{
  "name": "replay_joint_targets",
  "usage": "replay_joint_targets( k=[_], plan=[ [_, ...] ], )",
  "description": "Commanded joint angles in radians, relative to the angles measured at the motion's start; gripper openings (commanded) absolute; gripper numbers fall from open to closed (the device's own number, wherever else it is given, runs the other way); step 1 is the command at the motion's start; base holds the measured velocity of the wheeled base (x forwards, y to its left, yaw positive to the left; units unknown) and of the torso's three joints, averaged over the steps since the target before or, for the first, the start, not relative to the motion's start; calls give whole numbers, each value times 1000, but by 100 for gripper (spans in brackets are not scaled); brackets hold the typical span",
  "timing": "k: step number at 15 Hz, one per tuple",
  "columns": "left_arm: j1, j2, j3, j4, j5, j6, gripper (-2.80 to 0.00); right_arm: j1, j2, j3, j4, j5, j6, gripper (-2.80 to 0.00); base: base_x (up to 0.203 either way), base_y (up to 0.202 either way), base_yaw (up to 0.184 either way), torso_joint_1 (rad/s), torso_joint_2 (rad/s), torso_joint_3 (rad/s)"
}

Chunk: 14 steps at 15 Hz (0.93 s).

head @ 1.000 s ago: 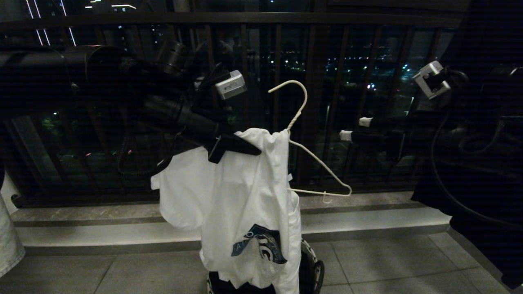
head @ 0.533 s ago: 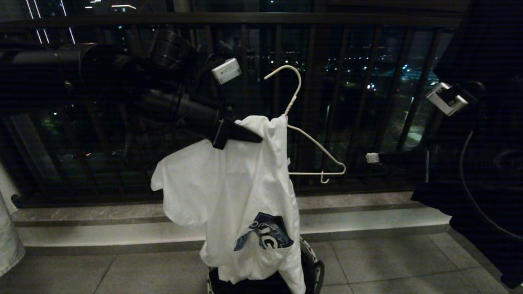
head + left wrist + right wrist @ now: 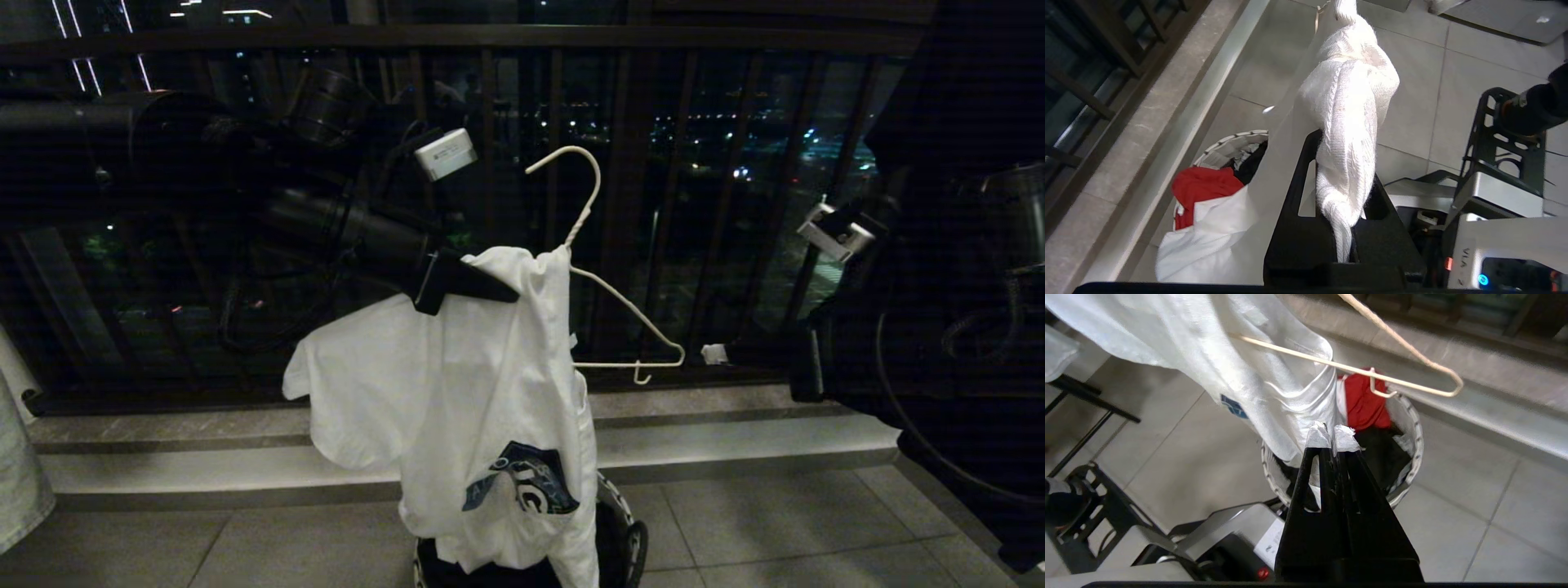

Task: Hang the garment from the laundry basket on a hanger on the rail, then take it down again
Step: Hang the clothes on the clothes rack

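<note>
T-shirt (image 3: pixel 482 392) hangs pinched in left tool (image 3: pixel 482 287); right tool (image 3: pixel 714 354) pressed together, empty.

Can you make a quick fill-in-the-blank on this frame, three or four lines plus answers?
1. The left end effector is shut on the white ____ at its bunched collar.
2. One shoulder of the hanger is inside the shirt; the other shoulder is ____.
3. In the laundry basket a ____ cloth lies beside a black garment.
4. The right end effector is shut and holds ____.

Answers: T-shirt; bare; red; nothing
</note>
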Motion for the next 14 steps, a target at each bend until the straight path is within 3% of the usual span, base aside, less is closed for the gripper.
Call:
replay_joint_targets(
  k=[1, 5, 9, 14],
  plan=[
    [-1, -35, 42, 4, -5, 1, -280, 11, 57, -3, 0, 6, 2, -280, 0, 0, 0, 0, 0, 0],
    [1, -29, 48, 3, -12, 3, -280, 52, 84, -1, 7, 14, 19, -280, 0, 0, 0, 0, 0, 0],
    [70, -74, 55, 5, -230, 5, -280, 129, 107, -4, 0, 13, 118, -280, 0, 0, 0, 0, 0, 0],
    [72, -74, 59, 5, -235, 8, -280, 213, 102, -16, -42, -21, 370, -280, 0, 0, 0, 0, 0, 0]
  ],
)
